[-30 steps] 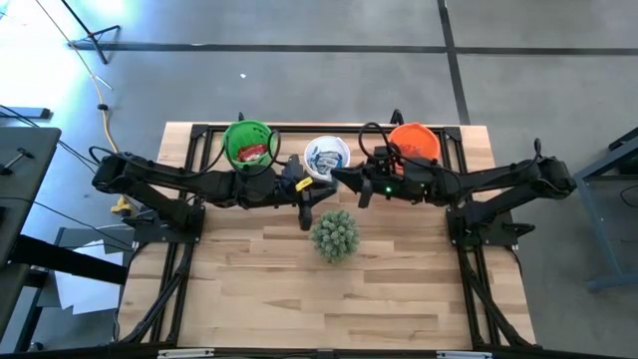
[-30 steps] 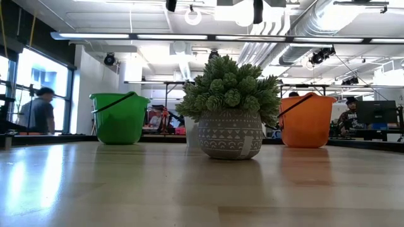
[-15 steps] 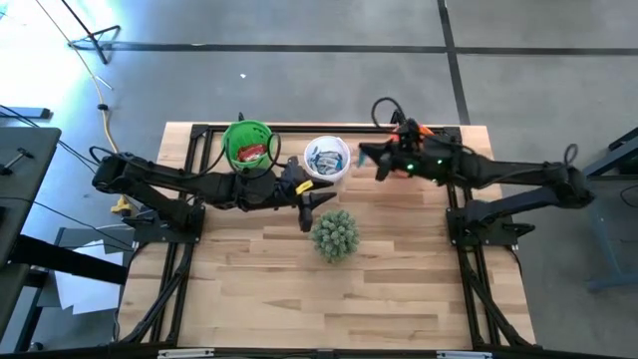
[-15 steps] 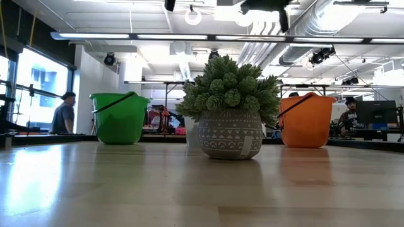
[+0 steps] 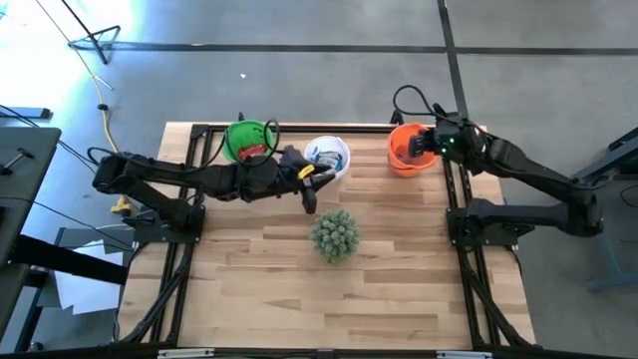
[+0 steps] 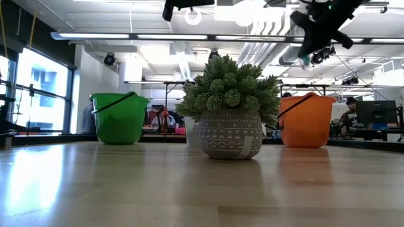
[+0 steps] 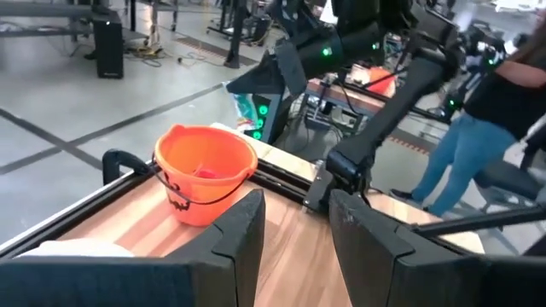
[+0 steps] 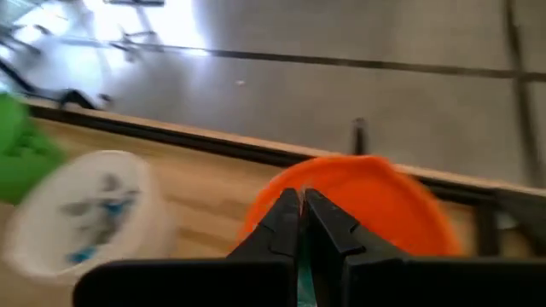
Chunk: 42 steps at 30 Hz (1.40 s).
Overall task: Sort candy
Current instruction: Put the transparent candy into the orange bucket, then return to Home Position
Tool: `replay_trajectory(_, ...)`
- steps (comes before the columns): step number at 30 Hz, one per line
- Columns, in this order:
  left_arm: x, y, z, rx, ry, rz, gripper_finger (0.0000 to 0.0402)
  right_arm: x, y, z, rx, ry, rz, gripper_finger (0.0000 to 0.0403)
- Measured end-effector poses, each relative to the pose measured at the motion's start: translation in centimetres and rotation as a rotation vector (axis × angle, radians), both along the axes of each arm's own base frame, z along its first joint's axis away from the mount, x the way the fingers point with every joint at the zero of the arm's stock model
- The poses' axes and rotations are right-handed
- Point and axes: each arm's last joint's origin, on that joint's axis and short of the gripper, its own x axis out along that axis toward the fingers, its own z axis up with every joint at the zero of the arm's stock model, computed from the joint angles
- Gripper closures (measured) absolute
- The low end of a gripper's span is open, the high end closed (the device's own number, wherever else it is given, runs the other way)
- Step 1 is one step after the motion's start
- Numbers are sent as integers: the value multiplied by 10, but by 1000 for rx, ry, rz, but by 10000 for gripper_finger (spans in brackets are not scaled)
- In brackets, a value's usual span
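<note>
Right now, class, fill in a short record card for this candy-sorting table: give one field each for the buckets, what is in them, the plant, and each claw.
Buckets: green bucket, white bucket and orange bucket in a row along the table's far edge
Candy: red candy in the green bucket; blue-and-white candy in the white bucket
Plant: potted plant on the table, nearer than the white bucket
Left claw: open, between the white bucket and the plant, holding nothing
Right claw: shut, above the orange bucket
</note>
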Motion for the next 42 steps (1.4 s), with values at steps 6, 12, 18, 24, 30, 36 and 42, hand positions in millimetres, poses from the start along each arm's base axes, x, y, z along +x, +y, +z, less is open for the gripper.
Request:
replay_trajectory(6,0,5,0,-33,-11,22,280,-8,-21,-6,-8,114,-67,388)
replay_trajectory(12,0,5,0,-33,-11,22,280,-9,-35,-12,28,180,-26,335)
replay_trajectory(18,0,5,-1,-34,2,23,280,-8,-40,-15,60,179,-4,283)
replay_trajectory(24,0,5,-2,-110,-16,35,280,-6,-34,-13,152,57,160,273)
replay_trajectory(30,-9,5,-2,-129,40,18,280,0,-17,-4,234,-126,413,274)
replay_trajectory(36,-24,-2,7,-128,65,-4,280,10,10,8,214,-229,579,274)
replay_trajectory(42,-36,-20,5,-134,144,-62,280,24,43,12,210,-253,630,274)
